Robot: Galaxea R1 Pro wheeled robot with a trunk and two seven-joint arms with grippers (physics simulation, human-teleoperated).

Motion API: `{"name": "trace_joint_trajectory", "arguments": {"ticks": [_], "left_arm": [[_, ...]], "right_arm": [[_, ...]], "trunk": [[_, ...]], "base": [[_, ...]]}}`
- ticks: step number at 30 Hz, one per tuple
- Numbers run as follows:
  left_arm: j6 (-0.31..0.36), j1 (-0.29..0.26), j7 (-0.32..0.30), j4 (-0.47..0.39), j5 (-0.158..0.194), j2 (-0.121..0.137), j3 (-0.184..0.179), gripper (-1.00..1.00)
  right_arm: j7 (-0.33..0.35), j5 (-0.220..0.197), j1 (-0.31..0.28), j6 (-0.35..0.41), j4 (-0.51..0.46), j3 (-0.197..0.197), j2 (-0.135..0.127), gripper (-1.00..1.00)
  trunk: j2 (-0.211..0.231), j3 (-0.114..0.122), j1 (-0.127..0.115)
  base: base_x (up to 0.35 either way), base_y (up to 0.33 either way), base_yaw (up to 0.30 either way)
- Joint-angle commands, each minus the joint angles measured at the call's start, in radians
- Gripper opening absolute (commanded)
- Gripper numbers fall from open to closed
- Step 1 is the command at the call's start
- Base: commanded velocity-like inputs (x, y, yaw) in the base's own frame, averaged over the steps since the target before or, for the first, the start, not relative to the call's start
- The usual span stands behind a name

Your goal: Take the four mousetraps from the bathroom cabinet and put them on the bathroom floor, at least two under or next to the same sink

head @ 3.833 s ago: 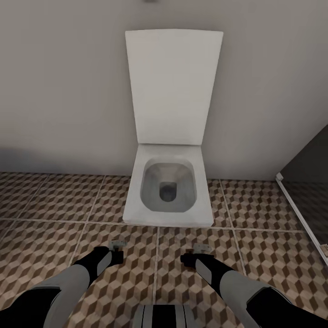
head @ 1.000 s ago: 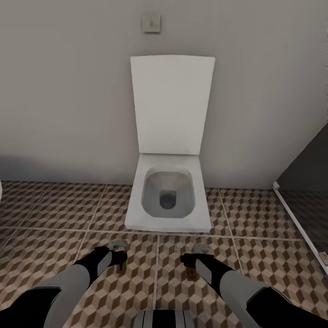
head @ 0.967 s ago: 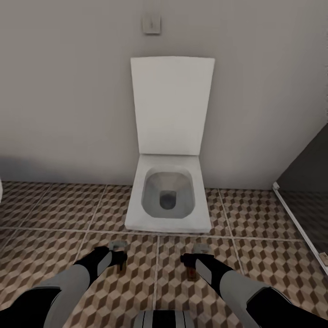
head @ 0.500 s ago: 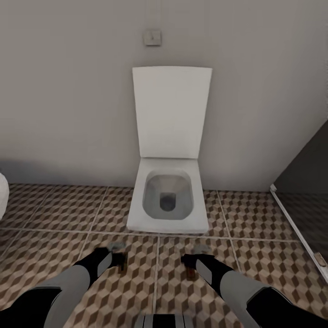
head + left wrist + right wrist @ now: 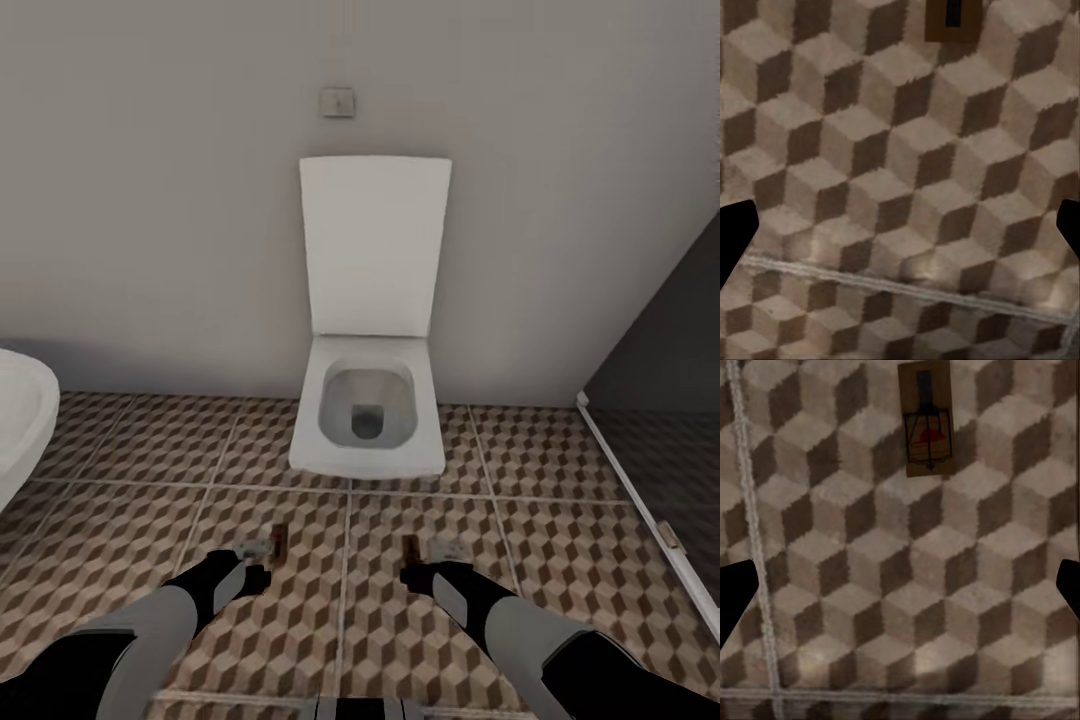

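Two mousetraps lie flat on the bathroom floor (image 5: 150, 450) in front of the toilet. One dark brown mousetrap (image 5: 281, 543) (image 5: 952, 19) rests just beyond my left gripper (image 5: 255, 560) (image 5: 900, 232), which is open and empty. The other mousetrap (image 5: 411, 549) (image 5: 926, 424), brown with a wire frame and a red spot, rests just beyond my right gripper (image 5: 440, 562) (image 5: 900, 592), also open and empty. In each wrist view the black fingertips (image 5: 735, 232) (image 5: 735, 592) stand wide apart over bare tiles. The cabinet is out of view, but the sink shows at the left edge.
A white toilet (image 5: 367, 420) with its lid up stands against the wall straight ahead. A white rounded fixture (image 5: 20, 420) juts in at the left edge. The shower stall's pale threshold (image 5: 640, 500) and darker tiles run along the right.
The whole view has pulled back: the toilet looks smaller and a white fixture has entered at the left. The two traps, earlier under the grippers, now lie just ahead of them.
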Motion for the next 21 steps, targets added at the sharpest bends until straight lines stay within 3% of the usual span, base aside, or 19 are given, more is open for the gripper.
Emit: {"name": "trace_joint_trajectory", "arguments": {"ticks": [1,8,21], "left_arm": [[0.005,0.000,0.006,-0.001,0.011,0.000,0.000,1.00],[0.003,0.000,0.008,0.003,0.011,-0.001,0.000,1.00],[0.001,0.000,0.008,0.003,0.012,-0.002,0.000,1.00]], "right_arm": [[-0.006,-0.008,0.000,0.006,0.002,0.008,0.000,1.00],[-0.006,-0.008,0.001,0.008,0.018,0.009,-0.001,1.00],[-0.006,-0.008,0.002,0.008,0.024,0.009,-0.001,1.00]], "trunk": [[0.007,0.003,-0.005],[0.056,0.025,-0.031],[0.056,0.025,-0.031]], "base": [[-0.290,0.000,0.000],[-0.156,0.000,0.000],[-0.027,0.000,0.000]]}}
